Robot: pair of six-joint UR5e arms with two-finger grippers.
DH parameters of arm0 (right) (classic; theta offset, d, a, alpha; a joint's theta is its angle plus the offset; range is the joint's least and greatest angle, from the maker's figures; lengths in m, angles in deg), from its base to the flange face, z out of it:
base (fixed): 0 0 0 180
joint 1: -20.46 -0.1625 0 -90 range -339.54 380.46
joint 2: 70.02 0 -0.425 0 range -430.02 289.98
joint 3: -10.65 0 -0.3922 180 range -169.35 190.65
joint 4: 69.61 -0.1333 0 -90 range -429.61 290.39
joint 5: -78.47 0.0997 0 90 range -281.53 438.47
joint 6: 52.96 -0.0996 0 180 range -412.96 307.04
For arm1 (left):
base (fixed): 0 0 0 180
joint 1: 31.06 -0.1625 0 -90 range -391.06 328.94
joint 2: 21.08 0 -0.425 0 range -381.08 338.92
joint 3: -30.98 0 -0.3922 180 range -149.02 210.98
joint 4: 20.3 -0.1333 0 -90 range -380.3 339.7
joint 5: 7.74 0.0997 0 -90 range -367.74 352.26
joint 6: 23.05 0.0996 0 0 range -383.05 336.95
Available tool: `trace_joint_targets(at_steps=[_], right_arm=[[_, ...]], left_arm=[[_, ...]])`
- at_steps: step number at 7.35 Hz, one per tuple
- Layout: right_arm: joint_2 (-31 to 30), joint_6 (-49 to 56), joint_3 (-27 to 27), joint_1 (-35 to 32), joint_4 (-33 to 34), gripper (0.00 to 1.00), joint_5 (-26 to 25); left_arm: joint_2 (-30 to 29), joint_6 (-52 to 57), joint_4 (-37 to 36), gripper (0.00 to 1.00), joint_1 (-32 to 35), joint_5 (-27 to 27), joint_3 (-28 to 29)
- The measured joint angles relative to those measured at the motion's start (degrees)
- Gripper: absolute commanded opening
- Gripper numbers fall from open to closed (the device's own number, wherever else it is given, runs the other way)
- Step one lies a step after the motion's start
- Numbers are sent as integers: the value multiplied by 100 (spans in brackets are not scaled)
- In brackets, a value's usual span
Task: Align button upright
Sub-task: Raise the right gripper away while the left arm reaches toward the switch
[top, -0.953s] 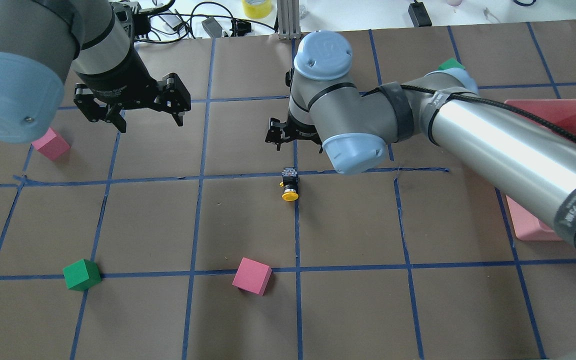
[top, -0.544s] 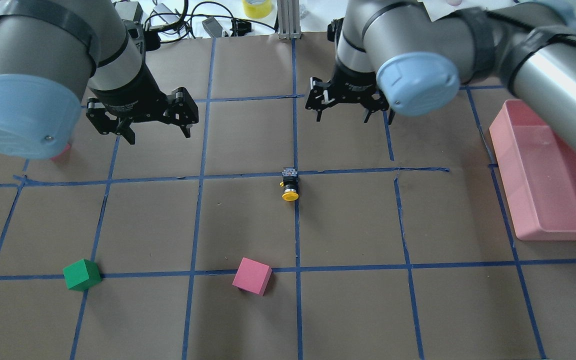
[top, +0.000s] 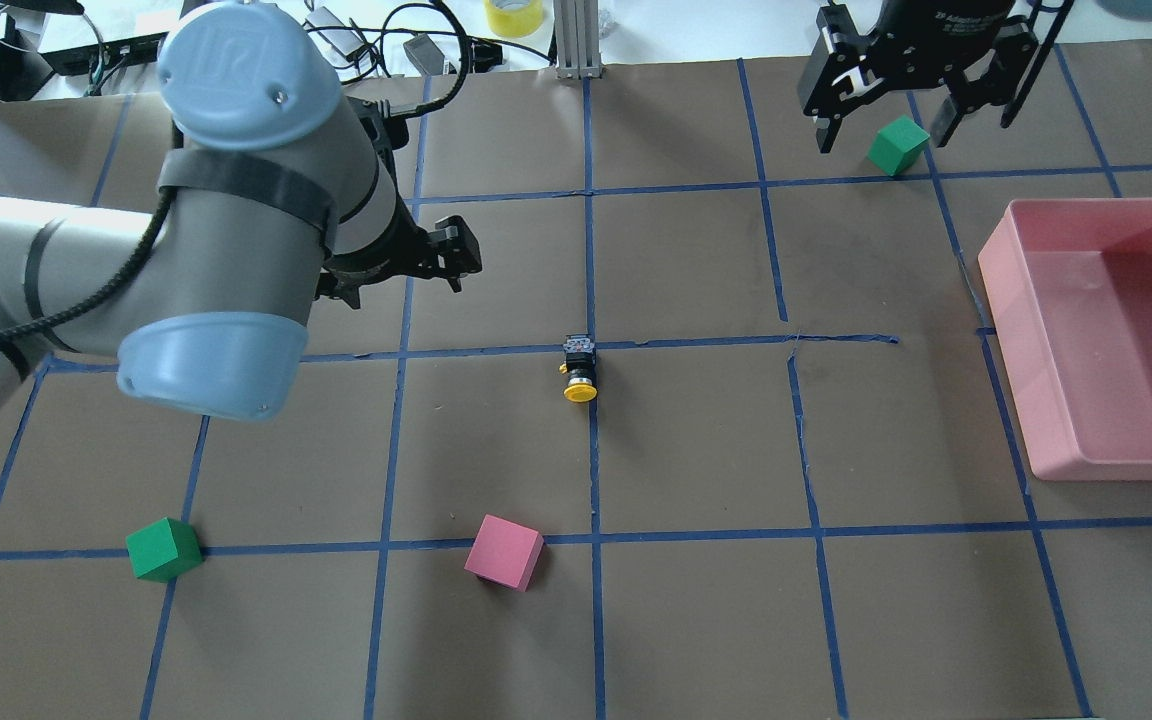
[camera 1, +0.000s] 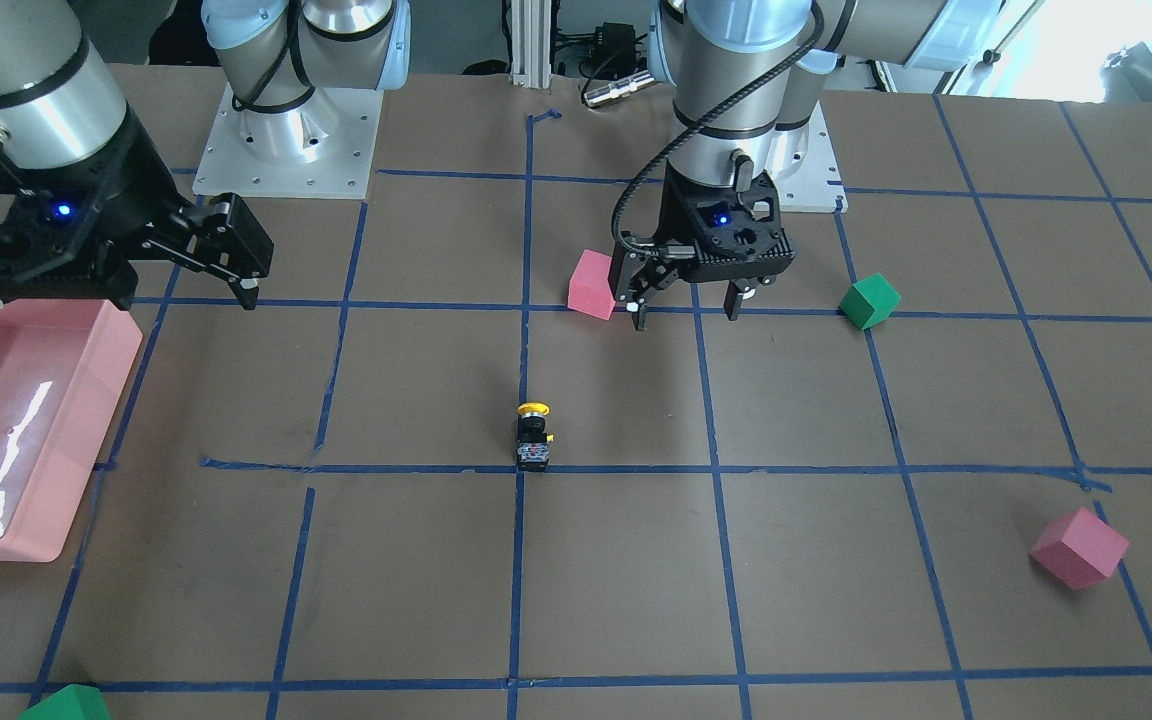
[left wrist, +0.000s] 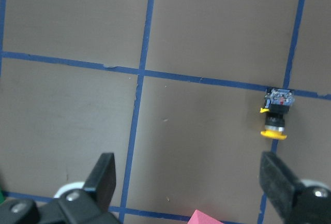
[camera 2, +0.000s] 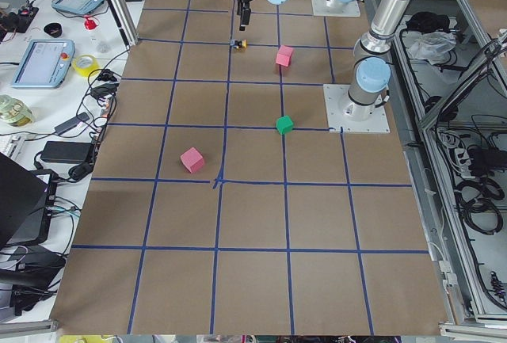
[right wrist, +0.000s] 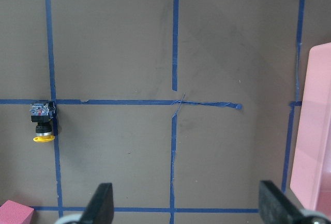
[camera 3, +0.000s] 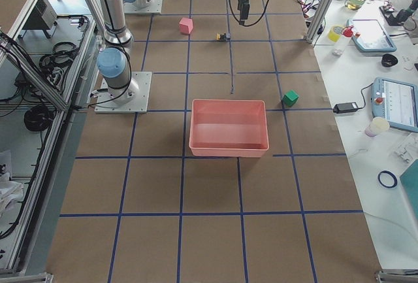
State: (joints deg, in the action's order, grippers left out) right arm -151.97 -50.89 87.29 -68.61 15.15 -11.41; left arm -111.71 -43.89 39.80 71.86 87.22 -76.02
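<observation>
My left gripper was spread wide and empty. The button lay on its side on a blue line, mid-table. My right gripper was spread too. A crooked pinch might roll the button away. I counted one button, two pink cubes, two green cubes, one pink tray.

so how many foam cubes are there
4: near pink cube and near green cube on the robot's side; far pink cube at its left, far green cube at its right.
</observation>
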Motion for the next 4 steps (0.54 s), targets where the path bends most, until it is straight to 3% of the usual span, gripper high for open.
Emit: trace_joint_targets(at_steps=[4], right_arm=[[-94, 59, 73, -2, -81, 100, -30]], left_arm=[[-566, -746, -2871, 98, 924, 706, -1320]])
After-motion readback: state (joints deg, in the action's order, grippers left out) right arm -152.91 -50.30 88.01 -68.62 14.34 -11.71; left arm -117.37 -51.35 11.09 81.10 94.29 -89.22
